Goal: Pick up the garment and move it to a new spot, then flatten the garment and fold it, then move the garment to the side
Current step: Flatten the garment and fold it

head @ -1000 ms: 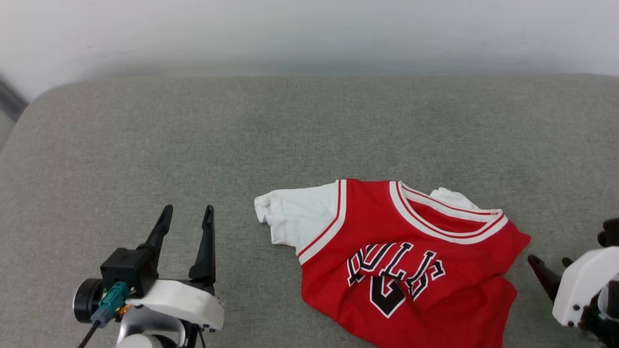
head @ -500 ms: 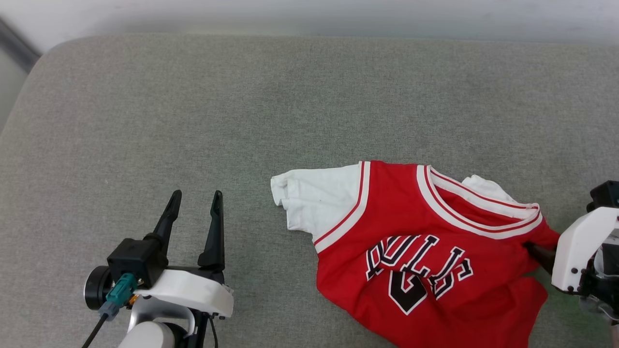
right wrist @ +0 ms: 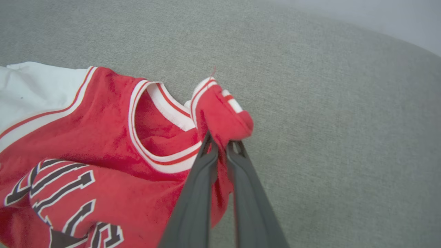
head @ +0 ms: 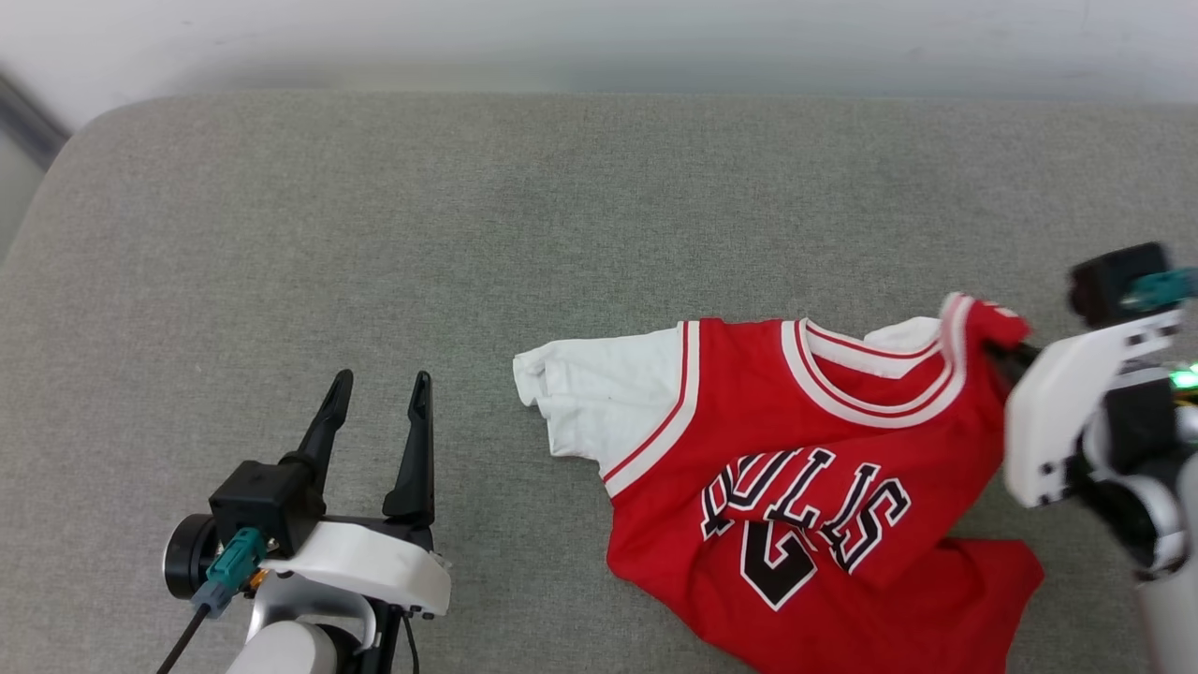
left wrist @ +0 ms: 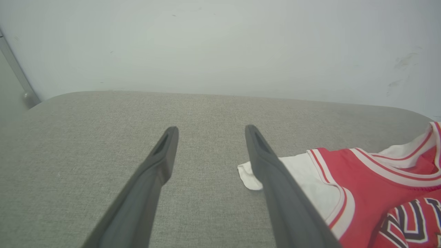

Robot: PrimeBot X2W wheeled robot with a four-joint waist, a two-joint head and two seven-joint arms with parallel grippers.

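Note:
The garment point(head: 805, 487), a red jersey with white sleeves and a black print, lies crumpled on the grey cushion at the right. My right gripper point(head: 1000, 354) is shut on the garment's shoulder by the collar and lifts that corner off the cushion. In the right wrist view the two fingers pinch a bunched red fold of the garment point(right wrist: 220, 120), with my right gripper point(right wrist: 222, 143) closed around it. My left gripper point(head: 379, 388) stands open over bare cushion, left of the white sleeve point(head: 599, 398). Seen from the left wrist, my left gripper point(left wrist: 210, 132) holds nothing and the garment point(left wrist: 372, 186) lies to its right.
The grey cushion point(head: 374, 234) has a rounded far-left corner and ends at a pale wall point(head: 599, 37) behind it. A dark strip point(head: 28, 122) runs along the far left edge.
My right gripper came in from the lower right, closed on the garment's shoulder and raised it up and back. The head camera shifted. The left arm kept still.

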